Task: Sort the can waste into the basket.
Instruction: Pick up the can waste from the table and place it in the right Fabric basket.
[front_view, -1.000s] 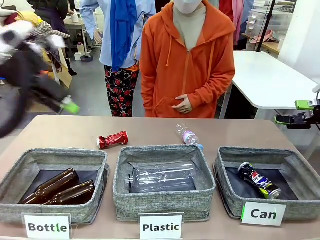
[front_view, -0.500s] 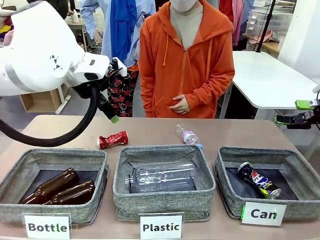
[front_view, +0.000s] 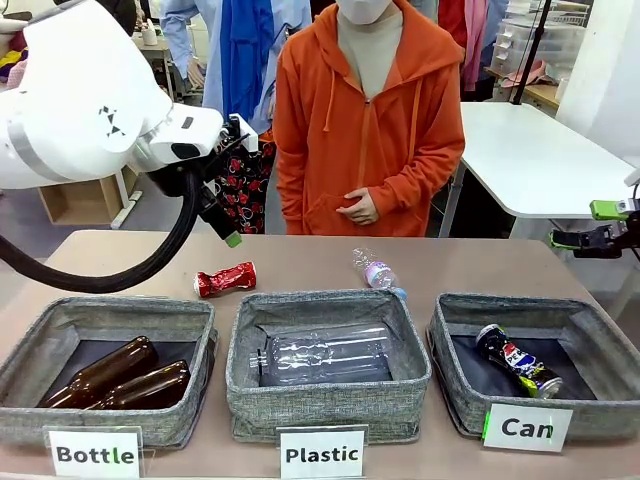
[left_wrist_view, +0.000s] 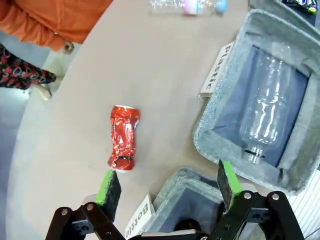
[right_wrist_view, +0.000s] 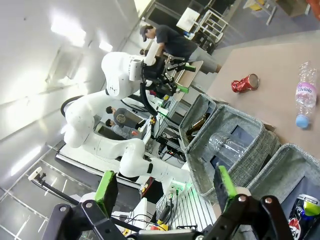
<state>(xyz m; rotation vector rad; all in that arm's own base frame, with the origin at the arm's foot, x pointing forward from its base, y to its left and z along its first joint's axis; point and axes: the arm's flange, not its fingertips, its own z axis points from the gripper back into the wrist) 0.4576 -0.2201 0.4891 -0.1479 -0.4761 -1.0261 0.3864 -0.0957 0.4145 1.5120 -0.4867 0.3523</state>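
A crushed red can (front_view: 225, 279) lies on the table behind the left and middle bins; in the left wrist view this can (left_wrist_view: 123, 137) is below and just left of my open left gripper (left_wrist_view: 167, 182). From the front, the left gripper (front_view: 228, 190) hangs well above the table's back left, over the red can. A dented black Pepsi can (front_view: 518, 361) rests inside the grey basket (front_view: 530, 305) labelled "Can" at the right. My right gripper (front_view: 585, 225) stays open and empty off the table's right edge. In its own view the right gripper (right_wrist_view: 165, 184) looks sideways, with that basket (right_wrist_view: 295, 165) at the lower right.
The "Plastic" bin (front_view: 328, 405) in the middle holds a clear bottle. Two brown bottles sit in the "Bottle" bin (front_view: 110, 425) at the left. A small plastic bottle (front_view: 375, 270) lies behind the middle bin. A person in an orange hoodie (front_view: 370, 130) stands at the far edge.
The left arm has swung in from the far left, and its gripper now hangs over the red can. The right arm and the cans have not moved.
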